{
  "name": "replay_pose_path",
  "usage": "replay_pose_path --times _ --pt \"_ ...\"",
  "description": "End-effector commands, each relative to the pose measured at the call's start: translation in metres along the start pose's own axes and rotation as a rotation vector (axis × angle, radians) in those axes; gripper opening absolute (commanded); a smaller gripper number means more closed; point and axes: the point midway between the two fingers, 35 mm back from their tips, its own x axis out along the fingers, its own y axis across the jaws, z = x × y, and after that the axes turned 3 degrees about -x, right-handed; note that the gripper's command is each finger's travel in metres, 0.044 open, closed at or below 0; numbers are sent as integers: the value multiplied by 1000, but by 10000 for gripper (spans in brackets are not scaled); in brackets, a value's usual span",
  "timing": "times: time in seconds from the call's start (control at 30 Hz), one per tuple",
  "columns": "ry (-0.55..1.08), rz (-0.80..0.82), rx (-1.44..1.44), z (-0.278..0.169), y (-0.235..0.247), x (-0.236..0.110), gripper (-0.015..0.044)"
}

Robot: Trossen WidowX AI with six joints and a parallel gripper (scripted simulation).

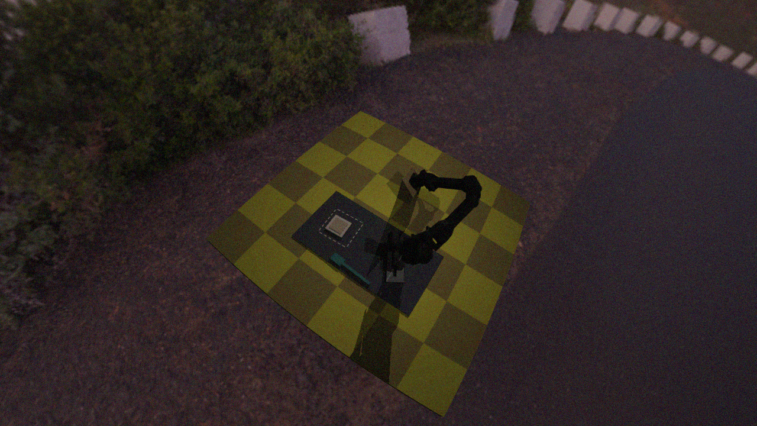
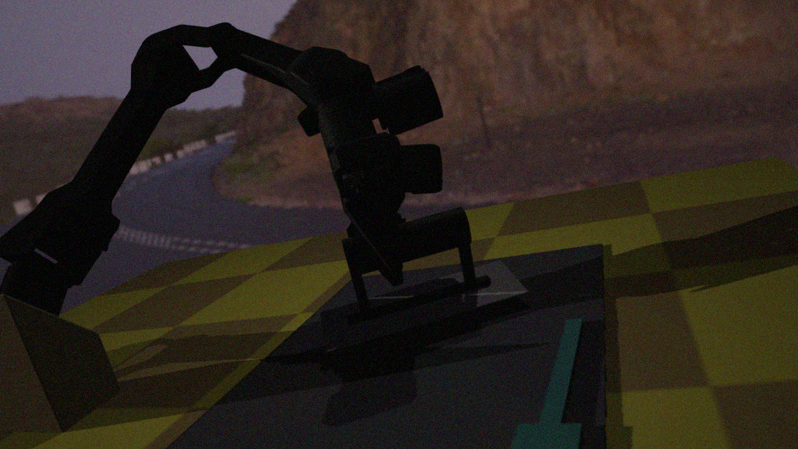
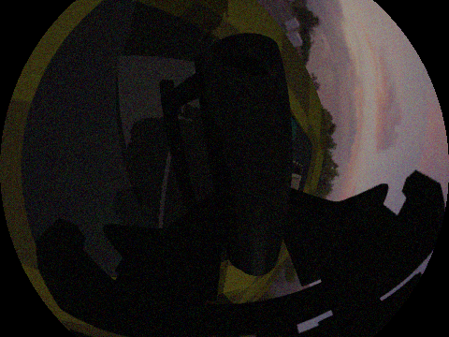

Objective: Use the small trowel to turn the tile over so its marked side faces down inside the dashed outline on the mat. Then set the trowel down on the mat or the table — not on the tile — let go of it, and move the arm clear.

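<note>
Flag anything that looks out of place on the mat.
The claw is shut on the grey handled trowel at the mat's far end from the tile, which lies square inside the dashed outline. A teal tool lies alongside. Nothing looks spilled or damaged.

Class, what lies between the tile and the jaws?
Top view: only dark mat and the dashed outline's edge; the teal tool lies aside.

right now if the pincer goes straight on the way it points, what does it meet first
The pincer points down, shut on the trowel. Its grey blade lies directly below, probably pressing onto the dark mat first; depth is murky.
</note>
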Motion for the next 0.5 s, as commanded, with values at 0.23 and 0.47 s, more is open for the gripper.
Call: replay_pose_path --times 0.23,0.47 --pt "154 -139 143 -2 29 -38 0" --pt "197 -196 181 -5 37 -53 0"
